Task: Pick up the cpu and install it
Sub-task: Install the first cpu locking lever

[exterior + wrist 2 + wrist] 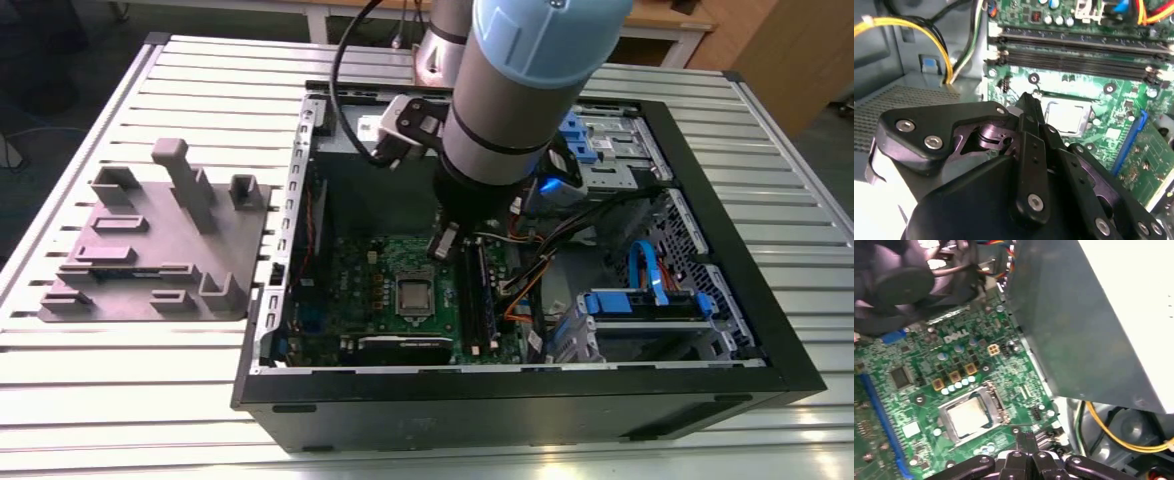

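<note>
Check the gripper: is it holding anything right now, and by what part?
Nothing is held. The gripper has its fingers together with nothing between them, beside the socket frame, and the cpu sits seated in that frame on the motherboard.

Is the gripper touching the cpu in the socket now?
Apart. In the first wrist view the gripper ends beside the socket, with green board showing between its tips and the cpu. The second wrist view agrees.

slatted table [107, 400], grey tray [154, 250], computer case [534, 405]
</note>
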Available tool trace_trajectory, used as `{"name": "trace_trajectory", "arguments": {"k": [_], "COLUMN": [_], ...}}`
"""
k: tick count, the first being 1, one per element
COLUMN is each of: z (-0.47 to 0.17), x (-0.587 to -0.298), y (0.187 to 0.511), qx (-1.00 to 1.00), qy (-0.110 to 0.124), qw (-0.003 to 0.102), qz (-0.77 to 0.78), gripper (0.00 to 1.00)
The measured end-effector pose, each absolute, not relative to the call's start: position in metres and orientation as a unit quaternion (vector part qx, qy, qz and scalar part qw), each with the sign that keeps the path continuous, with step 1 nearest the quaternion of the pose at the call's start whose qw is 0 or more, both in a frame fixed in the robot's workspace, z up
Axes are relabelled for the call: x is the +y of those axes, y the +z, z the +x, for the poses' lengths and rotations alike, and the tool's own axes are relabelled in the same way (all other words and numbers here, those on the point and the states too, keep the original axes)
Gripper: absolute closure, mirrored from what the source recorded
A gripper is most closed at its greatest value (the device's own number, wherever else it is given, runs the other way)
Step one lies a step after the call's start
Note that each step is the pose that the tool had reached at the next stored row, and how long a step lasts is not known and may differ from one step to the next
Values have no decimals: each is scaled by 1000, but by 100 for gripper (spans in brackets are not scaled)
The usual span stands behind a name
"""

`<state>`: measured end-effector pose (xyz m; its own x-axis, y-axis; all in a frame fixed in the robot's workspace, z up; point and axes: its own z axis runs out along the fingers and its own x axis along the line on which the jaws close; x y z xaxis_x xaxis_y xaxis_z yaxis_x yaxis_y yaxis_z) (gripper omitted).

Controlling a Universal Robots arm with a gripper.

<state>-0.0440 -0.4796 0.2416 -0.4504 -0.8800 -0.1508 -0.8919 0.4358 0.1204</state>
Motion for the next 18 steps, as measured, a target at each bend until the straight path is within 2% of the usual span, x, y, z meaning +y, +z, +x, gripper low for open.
{"name": "trace_trajectory", "arguments": {"k": [9,18], "z": [-36,-31], "x": [-476,-458], "y": [242,241], "qx": [847,847], "qy": [91,91], "qw": [32,31], "qz": [-523,-523], "gripper": [90,90]}}
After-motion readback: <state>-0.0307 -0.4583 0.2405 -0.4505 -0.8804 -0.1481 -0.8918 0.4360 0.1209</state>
